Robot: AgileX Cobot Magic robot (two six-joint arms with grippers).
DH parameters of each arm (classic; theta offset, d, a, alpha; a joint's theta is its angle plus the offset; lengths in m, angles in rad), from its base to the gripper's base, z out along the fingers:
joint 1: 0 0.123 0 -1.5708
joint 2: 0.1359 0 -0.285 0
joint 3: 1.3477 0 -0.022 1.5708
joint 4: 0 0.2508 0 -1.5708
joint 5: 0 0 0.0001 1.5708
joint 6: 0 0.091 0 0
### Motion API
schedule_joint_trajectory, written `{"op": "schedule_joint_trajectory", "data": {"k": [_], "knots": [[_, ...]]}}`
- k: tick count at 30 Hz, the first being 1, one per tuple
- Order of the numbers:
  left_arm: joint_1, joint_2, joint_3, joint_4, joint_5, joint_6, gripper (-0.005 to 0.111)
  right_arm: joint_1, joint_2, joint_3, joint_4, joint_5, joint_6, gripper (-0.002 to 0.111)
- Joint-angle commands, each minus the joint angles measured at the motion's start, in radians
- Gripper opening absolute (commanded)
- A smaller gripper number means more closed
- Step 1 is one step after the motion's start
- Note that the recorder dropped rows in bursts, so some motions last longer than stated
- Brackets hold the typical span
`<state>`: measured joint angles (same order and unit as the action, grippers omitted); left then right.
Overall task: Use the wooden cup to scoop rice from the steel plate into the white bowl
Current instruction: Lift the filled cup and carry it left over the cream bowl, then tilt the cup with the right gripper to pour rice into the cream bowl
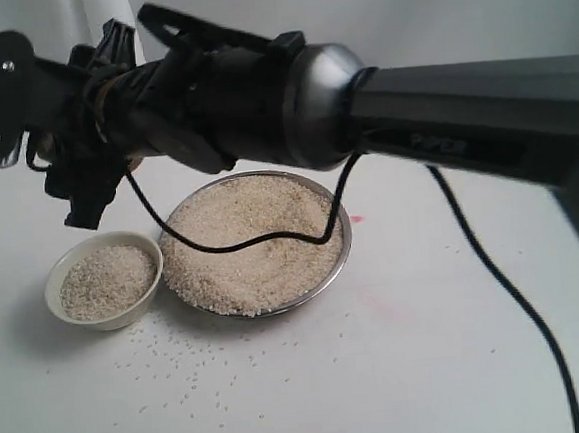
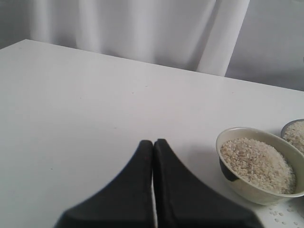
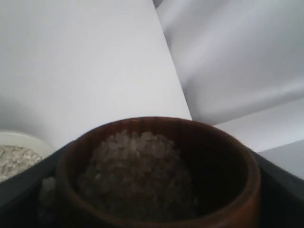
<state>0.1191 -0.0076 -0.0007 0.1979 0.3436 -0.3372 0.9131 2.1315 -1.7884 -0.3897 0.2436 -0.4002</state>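
The steel plate [image 1: 340, 265] holds a wide heap of rice [image 1: 251, 240] at the table's middle. Left of it stands the white bowl [image 1: 117, 316], partly filled with grains. My right arm reaches across the plate, and its gripper [image 1: 85, 197] hangs well above the bowl's far side. In the right wrist view that gripper [image 3: 156, 204] is holding the wooden cup [image 3: 237, 190], which is tilted and holds a mound of rice [image 3: 137, 166]. The cup is hidden in the exterior view. My left gripper [image 2: 153, 142] is shut and empty, well above the table beside the bowl [image 2: 251, 192].
Loose grains [image 1: 202, 374] lie scattered on the white table in front of the bowl and plate. A black cable [image 1: 506, 290] runs down the right side, and another loops over the plate. White curtains hang behind.
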Motion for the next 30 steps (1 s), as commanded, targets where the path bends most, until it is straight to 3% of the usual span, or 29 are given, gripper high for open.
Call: {"op": "schedule_joint_trajectory", "data": {"k": [1, 11, 30], "knots": [[-0.001, 0.008, 0.001, -0.005, -0.007, -0.002, 0.000, 0.020, 0.091, -0.064, -0.087, 0.047, -0.083, 0.000], [-0.001, 0.008, 0.001, -0.005, -0.007, -0.002, 0.000, 0.026, 0.164, -0.075, -0.210, 0.075, -0.202, 0.000], [-0.001, 0.008, 0.001, -0.005, -0.007, -0.002, 0.000, 0.046, 0.220, -0.075, -0.461, 0.127, -0.205, 0.000]]}}
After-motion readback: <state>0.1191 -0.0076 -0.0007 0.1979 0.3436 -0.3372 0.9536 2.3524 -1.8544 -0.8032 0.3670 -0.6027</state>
